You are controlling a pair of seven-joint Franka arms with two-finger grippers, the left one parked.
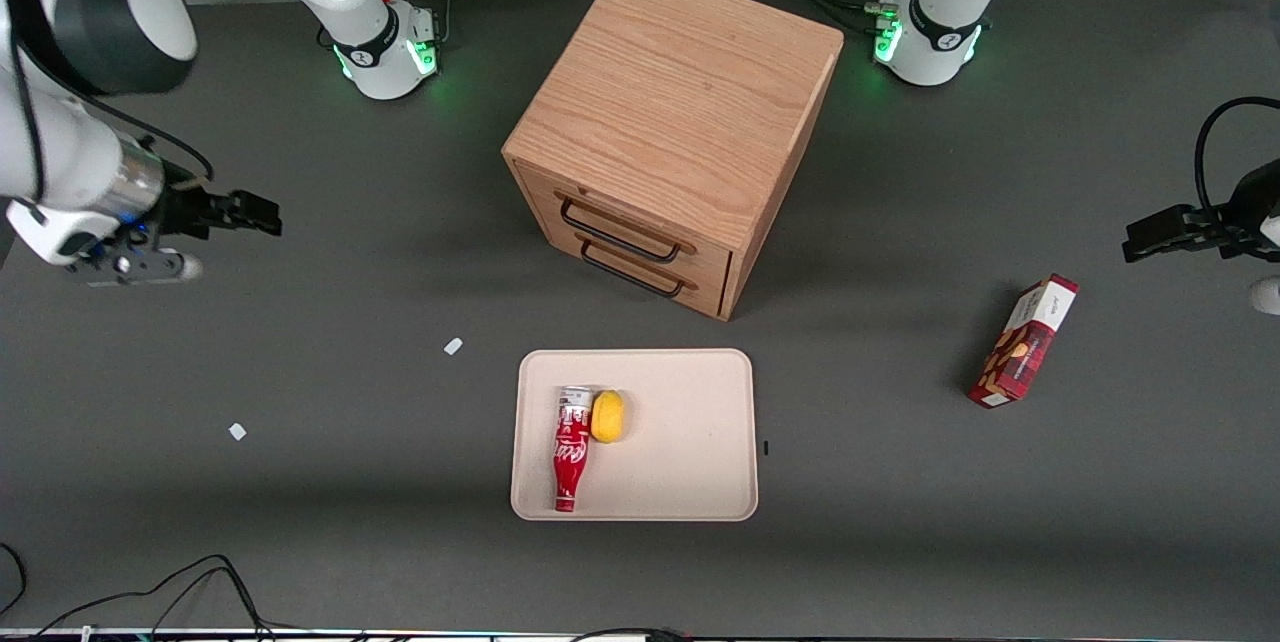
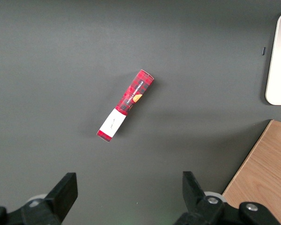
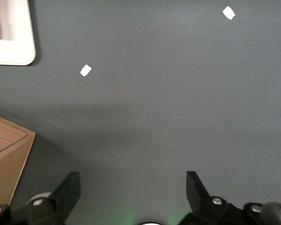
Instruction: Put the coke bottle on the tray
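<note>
- Your coke bottle (image 1: pixel 570 449) lies flat on the tray (image 1: pixel 690 482), touching a lemon (image 1: pixel 607 416).
- Your gripper (image 1: pixel 262 213) hangs wide, empty, toward the working arm's end of the tabletop (image 1: pixel 300 522).

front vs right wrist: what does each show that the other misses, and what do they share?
Only the front view shows the whole coke bottle lying in the tray, a yellow fruit touching it, the cabinet's two drawers and the red snack box toward the parked arm's end.

Only the right wrist view shows the gripper open, nothing between its fingers.

Both show the gripper toward the working arm's end, two white scraps, a tray corner and the cabinet.
</note>
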